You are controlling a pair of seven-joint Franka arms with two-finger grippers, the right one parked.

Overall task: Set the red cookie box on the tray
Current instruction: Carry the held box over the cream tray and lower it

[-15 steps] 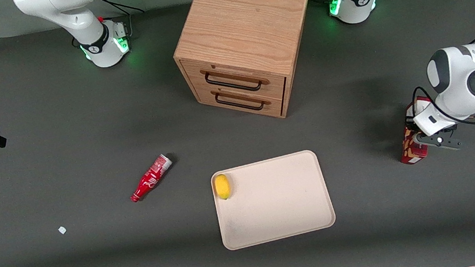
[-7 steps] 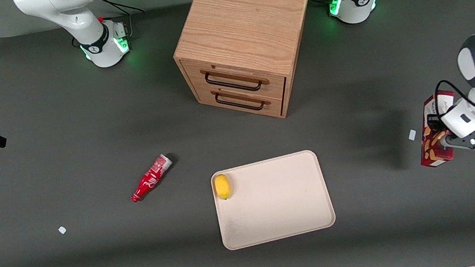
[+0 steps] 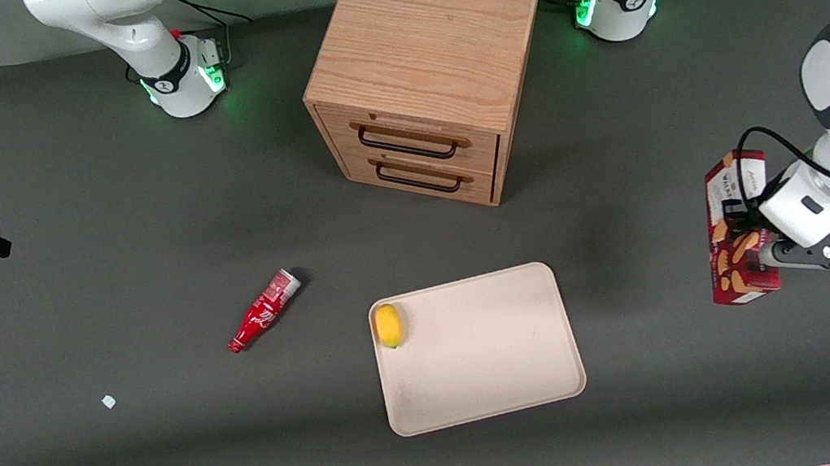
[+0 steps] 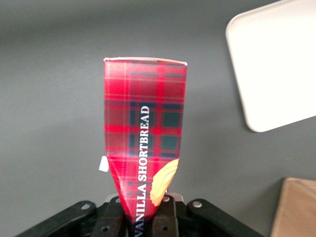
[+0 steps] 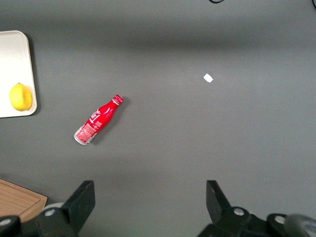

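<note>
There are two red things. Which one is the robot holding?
The red cookie box, clamped in the gripper above the table, away from the tray. The red bottle lies alone on its side.

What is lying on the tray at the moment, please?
Only a lemon lies on the tray, near one corner. The cookie box is held off-tray in the end effector.

The red cookie box (image 3: pixel 739 227), slim, tartan-patterned, printed with tan cookies and "VANILLA SHORTBREAD", is clamped at one end by the left arm's tool (image 4: pixel 148 210), off the table, toward the working arm's end. The tray (image 3: pixel 485 370), flat, beige and round-cornered, lies well apart from it.
</note>
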